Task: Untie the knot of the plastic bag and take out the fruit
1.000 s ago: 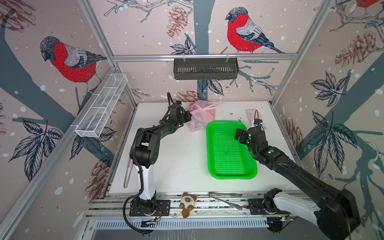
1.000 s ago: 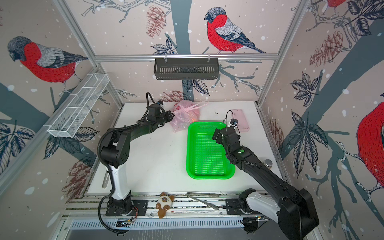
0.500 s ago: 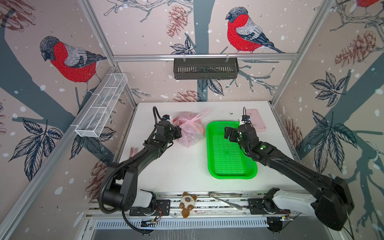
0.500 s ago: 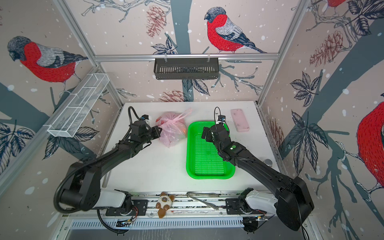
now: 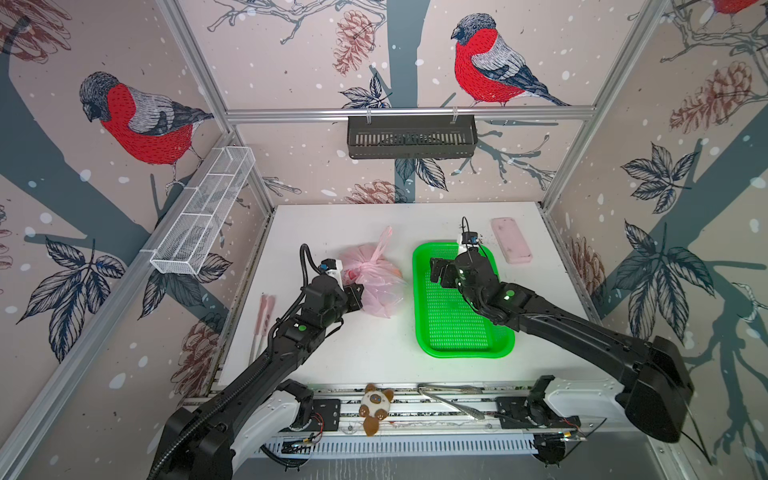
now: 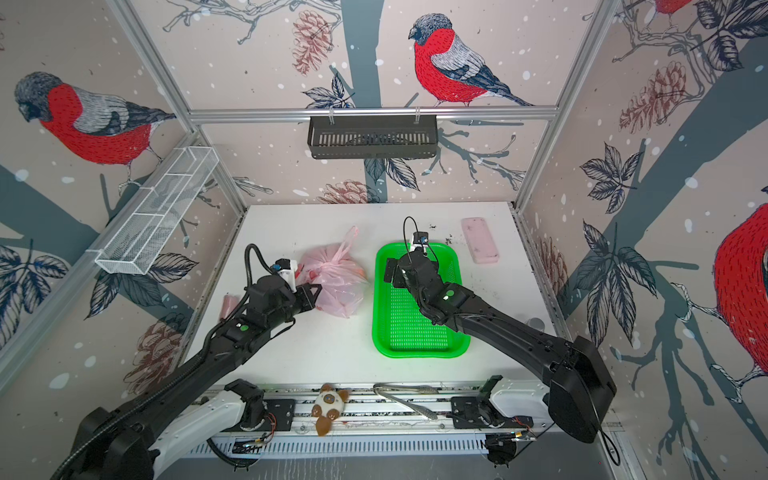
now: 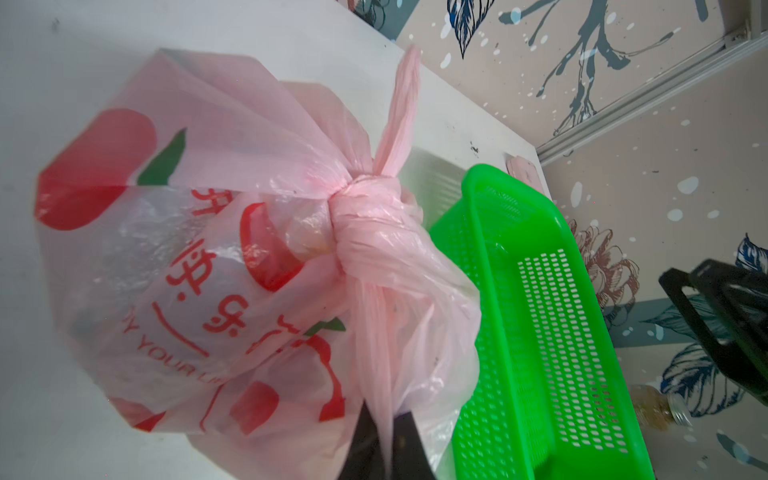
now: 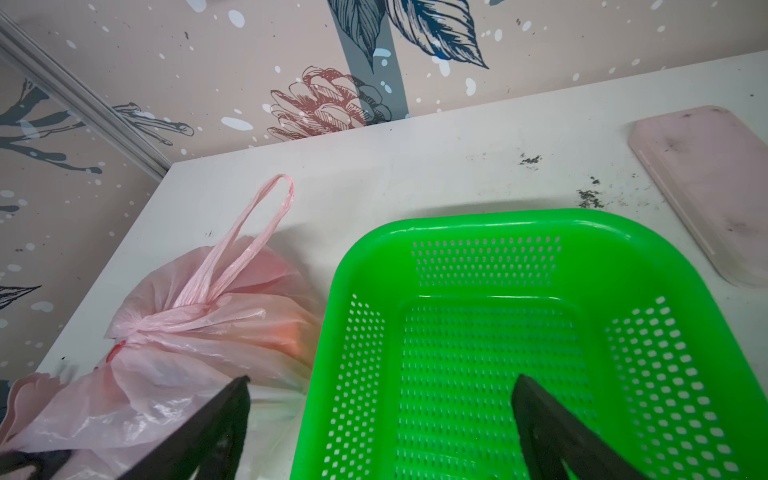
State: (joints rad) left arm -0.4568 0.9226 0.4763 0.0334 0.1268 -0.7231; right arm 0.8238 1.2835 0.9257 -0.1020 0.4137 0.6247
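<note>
One second on, left gripper point(image 7: 384, 419) has dragged the plastic bag point(image 5: 376, 276) frontward.

A bright green perforated basket point(image 5: 465, 352) sits right of centre on the white worktop point(image 5: 374, 357). A flat pink slab point(image 5: 511, 240) lies near its far right corner without touching it, and dark crumbs point(image 8: 590, 197) are scattered between the two. Two thin pink sticks point(image 5: 262, 318) lie along the worktop's left edge. A white wire rack point(image 5: 203, 212) is fixed to the left wall, and a black slotted basket point(image 5: 411, 136) hangs from the far rail. On the near rail lie a brown-and-white plush toy point(image 5: 376, 409) and metal tongs point(image 5: 451, 399).
</note>
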